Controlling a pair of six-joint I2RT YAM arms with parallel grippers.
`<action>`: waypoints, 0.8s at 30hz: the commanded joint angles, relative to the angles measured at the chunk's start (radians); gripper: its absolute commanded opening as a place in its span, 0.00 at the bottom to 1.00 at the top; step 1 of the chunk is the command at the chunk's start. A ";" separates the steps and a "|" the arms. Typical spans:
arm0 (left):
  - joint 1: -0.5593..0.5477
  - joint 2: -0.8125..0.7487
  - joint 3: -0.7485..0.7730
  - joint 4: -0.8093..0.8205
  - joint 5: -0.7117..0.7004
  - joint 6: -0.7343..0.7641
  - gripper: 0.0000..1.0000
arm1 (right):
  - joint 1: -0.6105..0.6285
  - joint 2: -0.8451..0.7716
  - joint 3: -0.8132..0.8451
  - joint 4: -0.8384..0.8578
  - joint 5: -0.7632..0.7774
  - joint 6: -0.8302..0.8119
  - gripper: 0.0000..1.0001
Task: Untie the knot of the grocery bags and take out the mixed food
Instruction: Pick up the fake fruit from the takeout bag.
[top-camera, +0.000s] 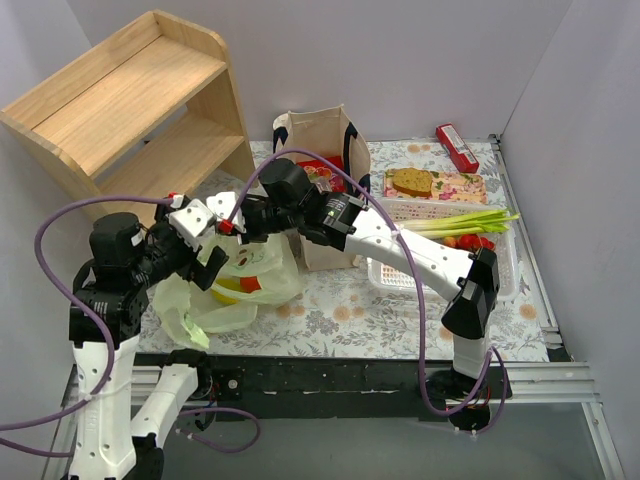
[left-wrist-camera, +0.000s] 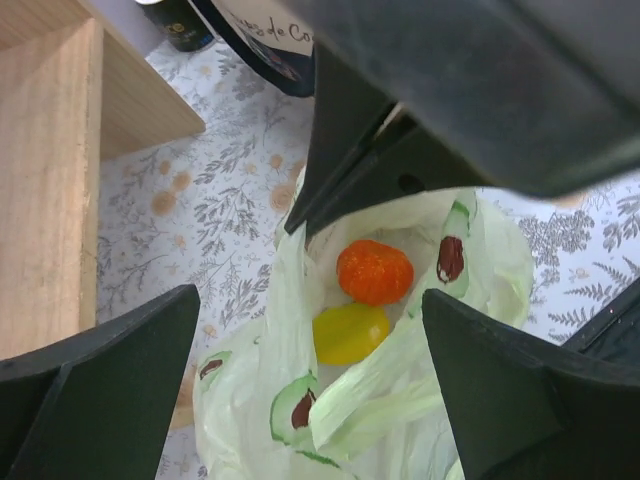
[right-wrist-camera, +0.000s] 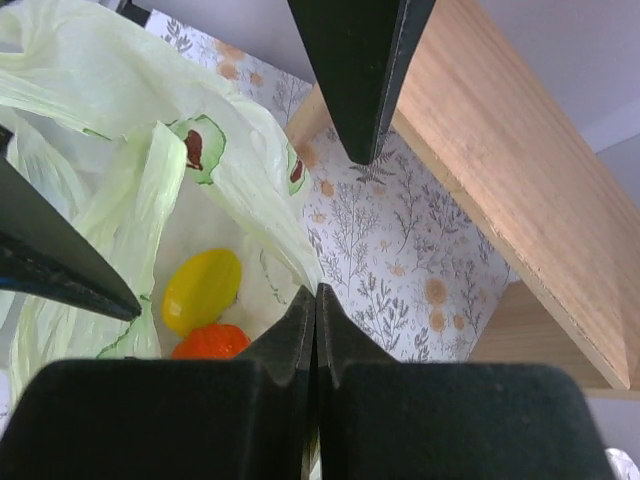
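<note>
The plastic bag (top-camera: 250, 285) lies on the flowered tablecloth (top-camera: 340, 310) at the front left, beside the wooden shelf (top-camera: 130, 110) and in front of the canvas tote (top-camera: 320, 135). It is thin, crinkled, pale green and see-through, printed with halved avocados. Its mouth gapes, showing an orange fruit (left-wrist-camera: 375, 272) touching a yellow pepper (left-wrist-camera: 350, 333) inside. My left gripper (left-wrist-camera: 310, 295) hangs above it, fingers spread wide and holding nothing. My right gripper (right-wrist-camera: 316, 290) is pressed closed, with the bag's thin rim running into its tips. A dark thing (left-wrist-camera: 265, 45) at the top of my left wrist view carries a white label; only "de Co" reads.
</note>
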 joint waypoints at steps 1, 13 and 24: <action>-0.002 0.022 -0.072 0.006 0.032 0.084 0.90 | 0.004 -0.043 -0.004 0.046 -0.008 -0.033 0.01; -0.002 0.077 -0.110 -0.037 0.214 0.137 0.53 | 0.002 -0.106 -0.127 0.082 0.130 -0.089 0.01; -0.002 -0.144 -0.168 0.221 -0.035 -0.006 0.82 | -0.001 -0.140 -0.182 0.082 0.142 -0.107 0.01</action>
